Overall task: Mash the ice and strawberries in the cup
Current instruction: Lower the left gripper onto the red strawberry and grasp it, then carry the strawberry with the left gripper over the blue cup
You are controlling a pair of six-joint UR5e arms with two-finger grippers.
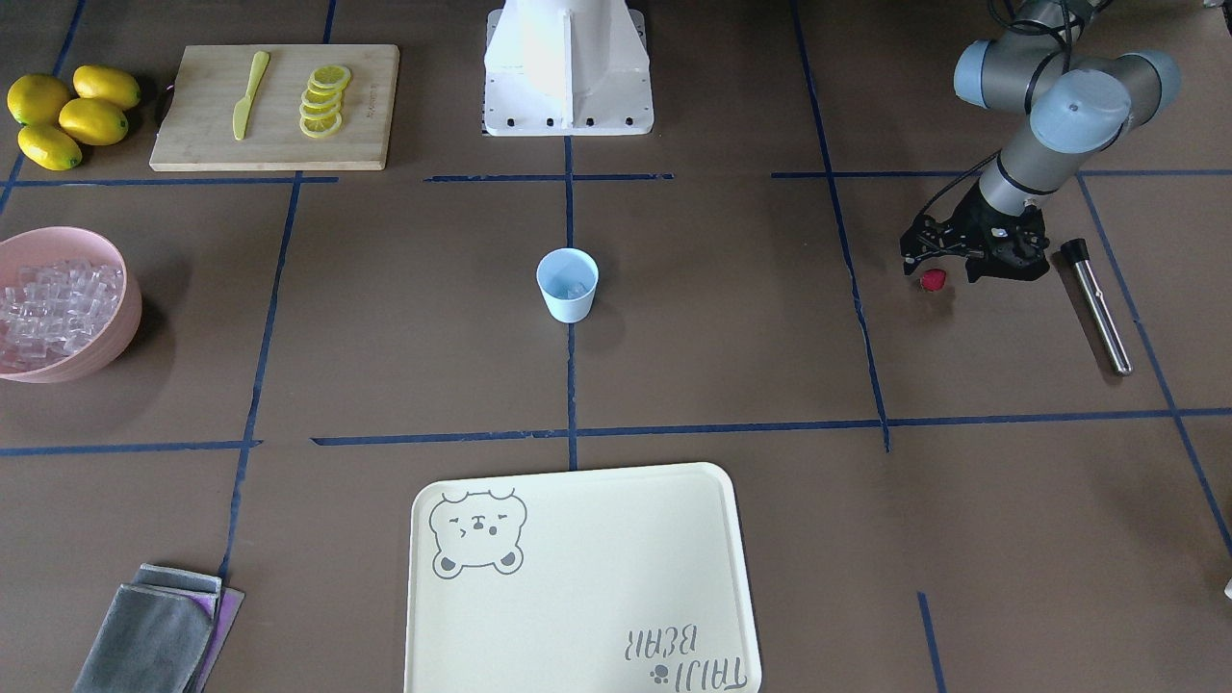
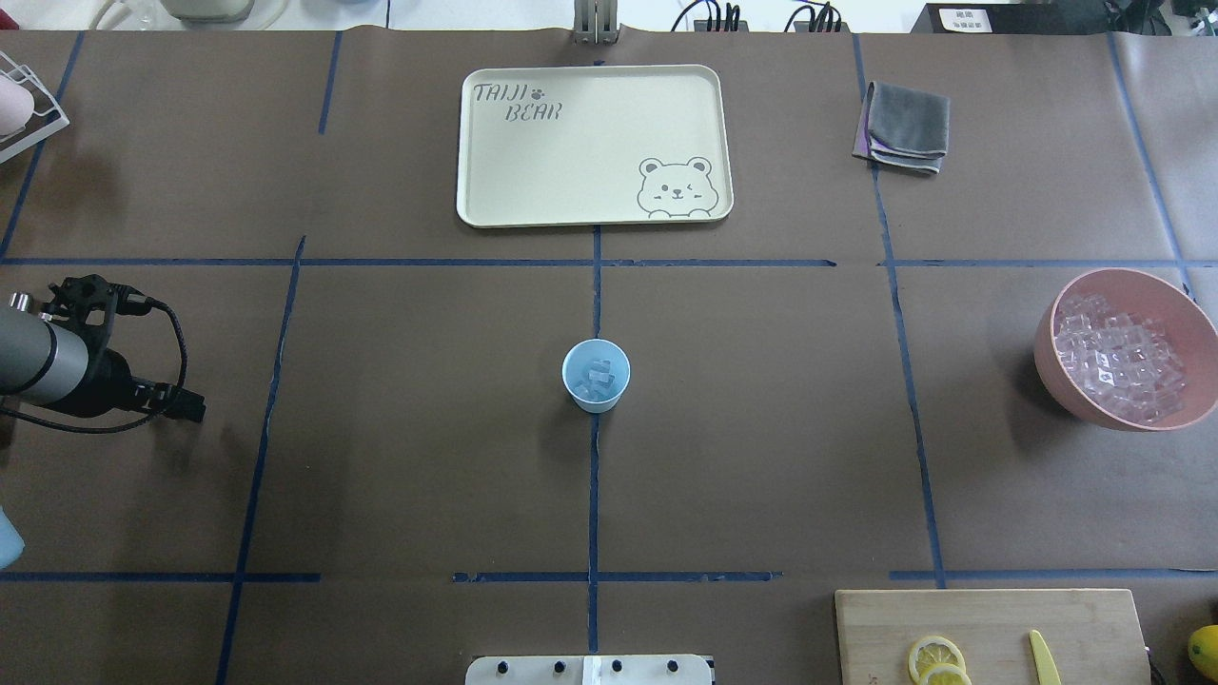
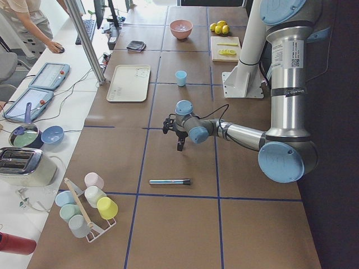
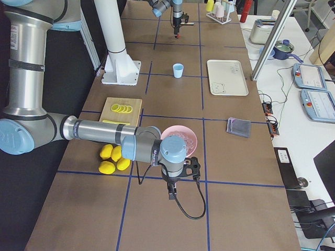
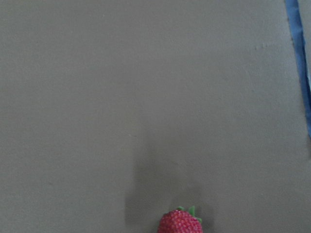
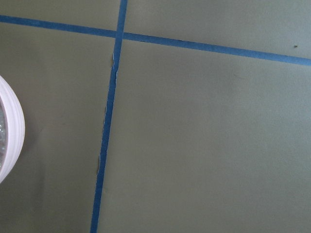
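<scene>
The pale blue cup (image 1: 567,284) stands upright at the table's centre and also shows in the overhead view (image 2: 596,375). A few clear ice cubes (image 2: 598,379) lie inside it. The red strawberry (image 1: 933,279) lies on the table at my left side. It shows at the bottom edge of the left wrist view (image 5: 180,224). My left gripper (image 1: 938,267) hangs just over the strawberry, open, with a finger on either side of it. My right gripper (image 4: 178,180) shows only in the exterior right view, beside the pink bowl. It is open.
A pink bowl (image 1: 120,332) full of ice sits at my right. A metal muddler rod (image 1: 1097,306) lies beside the left gripper. A cream tray (image 1: 577,577), a grey cloth (image 1: 154,630), a cutting board (image 1: 274,106) with lemon slices and a knife, and lemons (image 1: 67,114) ring the table.
</scene>
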